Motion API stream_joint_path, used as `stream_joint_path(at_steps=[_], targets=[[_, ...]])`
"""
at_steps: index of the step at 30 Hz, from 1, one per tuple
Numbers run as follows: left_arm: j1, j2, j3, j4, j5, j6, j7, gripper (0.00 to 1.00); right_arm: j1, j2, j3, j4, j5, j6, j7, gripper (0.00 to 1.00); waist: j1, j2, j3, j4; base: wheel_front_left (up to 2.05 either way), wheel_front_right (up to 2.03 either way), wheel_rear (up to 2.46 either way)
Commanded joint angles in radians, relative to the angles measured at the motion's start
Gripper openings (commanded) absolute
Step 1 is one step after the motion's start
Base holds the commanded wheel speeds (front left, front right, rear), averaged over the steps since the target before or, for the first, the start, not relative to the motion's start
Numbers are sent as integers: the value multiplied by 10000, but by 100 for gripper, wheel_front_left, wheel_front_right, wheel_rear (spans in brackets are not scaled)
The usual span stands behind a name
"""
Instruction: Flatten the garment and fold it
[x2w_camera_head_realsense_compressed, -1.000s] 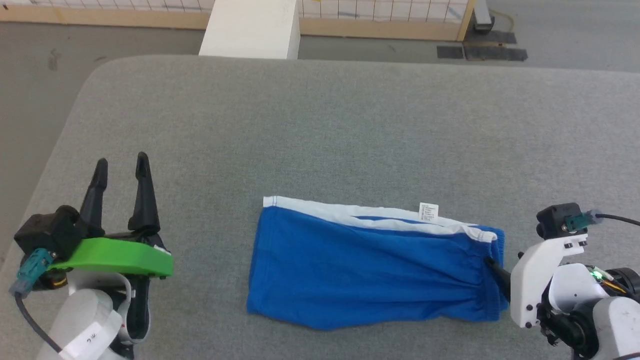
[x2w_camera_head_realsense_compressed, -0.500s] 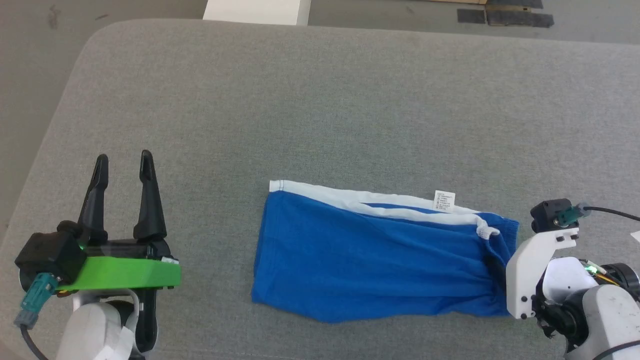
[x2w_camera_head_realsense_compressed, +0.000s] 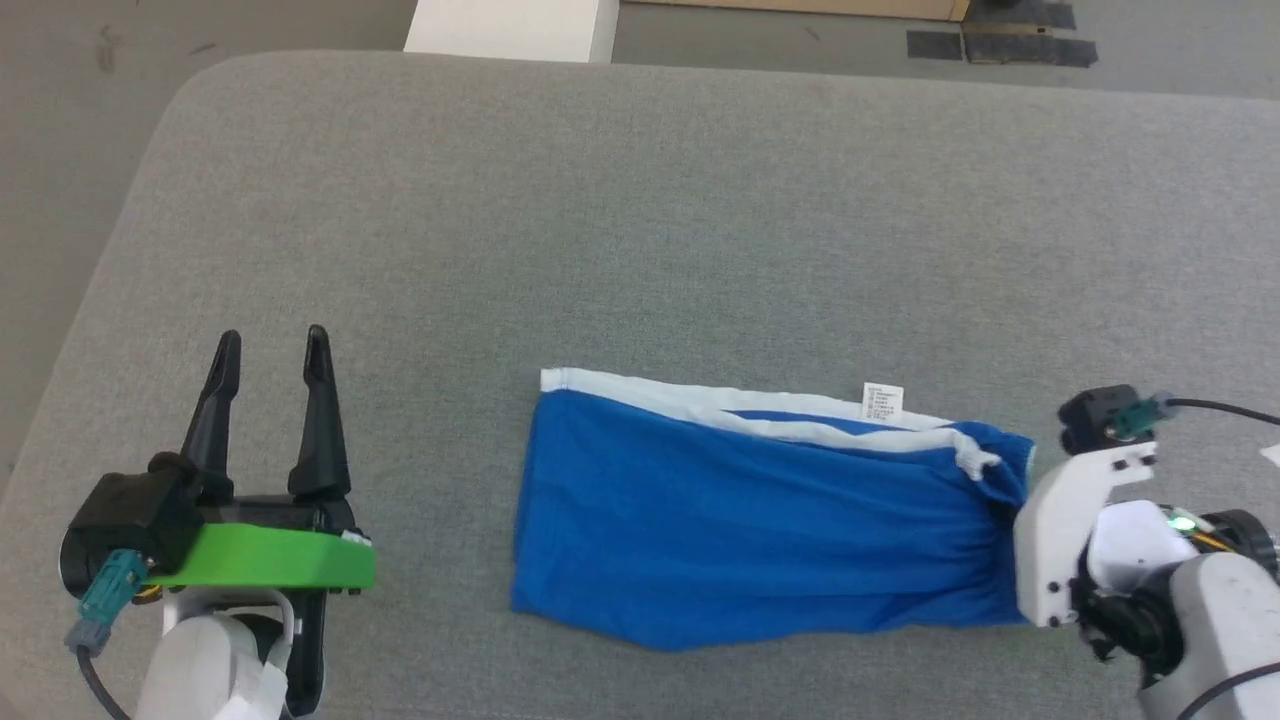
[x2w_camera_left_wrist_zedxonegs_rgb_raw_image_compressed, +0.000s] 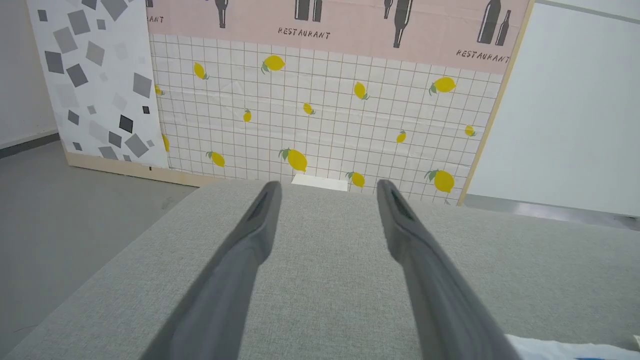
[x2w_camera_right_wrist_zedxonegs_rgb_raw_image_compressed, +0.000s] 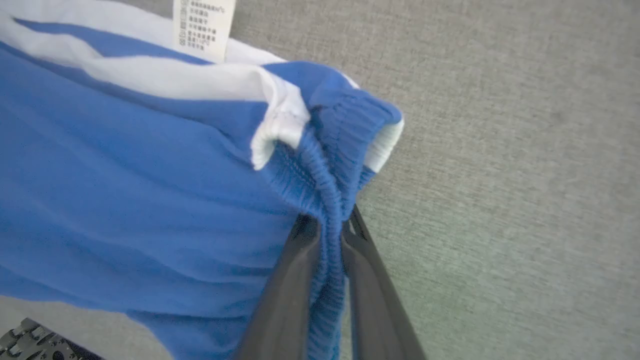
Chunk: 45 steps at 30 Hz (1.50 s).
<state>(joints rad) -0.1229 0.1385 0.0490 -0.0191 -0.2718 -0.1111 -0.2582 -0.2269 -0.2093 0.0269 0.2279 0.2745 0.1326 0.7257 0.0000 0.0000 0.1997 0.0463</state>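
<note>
Since the earlier head-view frames, the right end of the garment (x2w_camera_head_realsense_compressed: 760, 520), bright royal-blue soft fabric shorts, has drawn into a tighter bunch against the right gripper (x2w_camera_right_wrist_zedxonegs_rgb_raw_image_compressed: 327, 222). The left gripper (x2w_camera_head_realsense_compressed: 272, 340) has shifted slightly right, toward the garment. The camera has also moved a little.

**Position.** The garment lies on the grey fabric-covered table (x2w_camera_head_realsense_compressed: 640, 200), right of centre and toward the near edge. It rests directly on the table, not inside any holder. A white band (x2w_camera_head_realsense_compressed: 700, 402) runs along its far edge, with a small white sewn-in label (x2w_camera_head_realsense_compressed: 882, 402) standing up near the right end.

**Grippers.** The right gripper's two dark fingers are pressed together on the gathered blue elastic edge at the garment's right end. The left gripper hovers over bare table well left of the garment, fingers spread and holding nothing.

**Step in hand.** This appears to be the folding step: the body lies mostly smooth, with creases running toward the pinched end.

**Next move.** The right gripper alone will probably draw the right end out to the right and let go. Folding is already under way.
</note>
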Motion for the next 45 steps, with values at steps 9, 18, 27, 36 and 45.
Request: stream_joint_path(at_steps=[9,18,27,36,45], targets=[[59,-73,-174,221,236,-149,-35,100,-166,-1349,-1817,245,-569,-19,492,0,0,0,-71,-95,0,0,0],[61,-92,-284,293,260,-179,-35,100,-172,-1646,-3217,265,-1672,-19,1127,0,0,0,-70,-168,0,0,0],[158,-175,7,258,110,-188,-36,100,-49,-1614,-2004,-1635,-1226,-19,2700,0,0,0,-306,-271,0,0,0],[356,-261,238,119,139,-191,-36,100,96,-1036,-529,-3763,-123,-19,4005,0,0,0,-339,-127,0,0,0],[379,-344,276,161,105,-193,-36,100,-140,473,629,-3000,10,-19,3036,0,0,0,-223,204,0,0,0]])
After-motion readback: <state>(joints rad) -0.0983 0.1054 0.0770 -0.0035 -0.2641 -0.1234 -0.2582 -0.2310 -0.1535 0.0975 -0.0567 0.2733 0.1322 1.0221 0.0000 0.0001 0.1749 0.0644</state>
